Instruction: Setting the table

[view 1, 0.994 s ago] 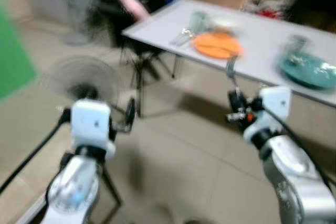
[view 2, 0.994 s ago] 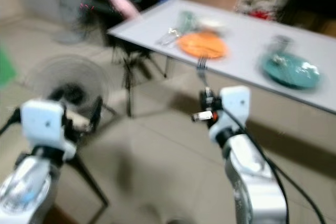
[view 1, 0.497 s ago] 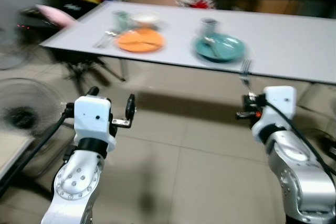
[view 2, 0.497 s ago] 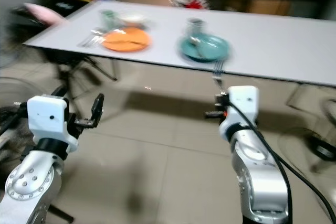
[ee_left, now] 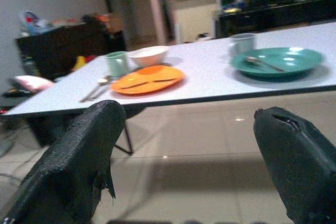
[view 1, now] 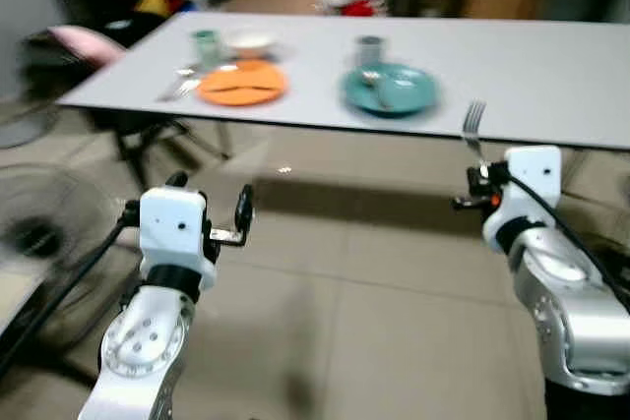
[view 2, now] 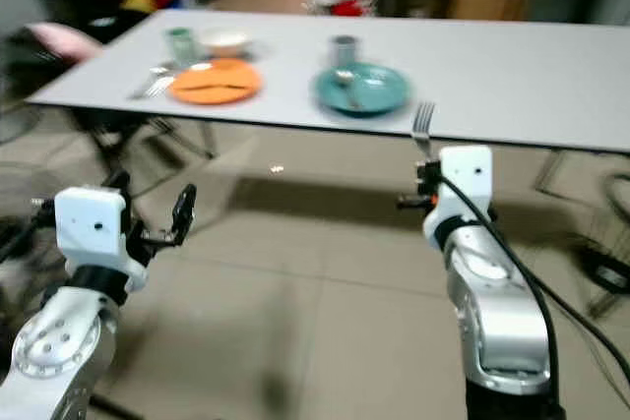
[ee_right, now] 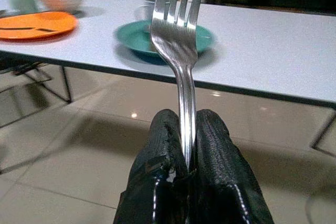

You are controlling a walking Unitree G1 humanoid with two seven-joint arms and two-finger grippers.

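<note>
A long white bench [view 1: 551,76] runs across the upper half of the frame, and we stand back from its near edge on a tiled floor [view 1: 354,322]. At the left edge of the frame we make out a floor fan [view 1: 34,233], blurred, with dark furniture behind the bench's far left corner.

On the bench, upper left of centre, sits an orange plate [view 1: 241,84] with two dark marks across it. A white bowl [view 1: 248,41] and a green cup [view 1: 205,43] stand just behind the plate, and cutlery [view 1: 180,86] lies on the bench beside it. Near the upper centre a teal plate [view 1: 390,89] carries a spoon [ee_left: 265,62], with a grey cup [view 1: 370,49] at its far rim.

Our right gripper [view 1: 474,176], at the right of the frame and short of the bench edge, has its fingers [ee_right: 212,182] pressed together on the handle of a fork [ee_right: 181,45], which stands upright with tines up. Our left gripper [view 1: 211,210], lower left, has its fingers [ee_left: 79,161] spread wide apart with nothing between them, pointed toward the bench.
</note>
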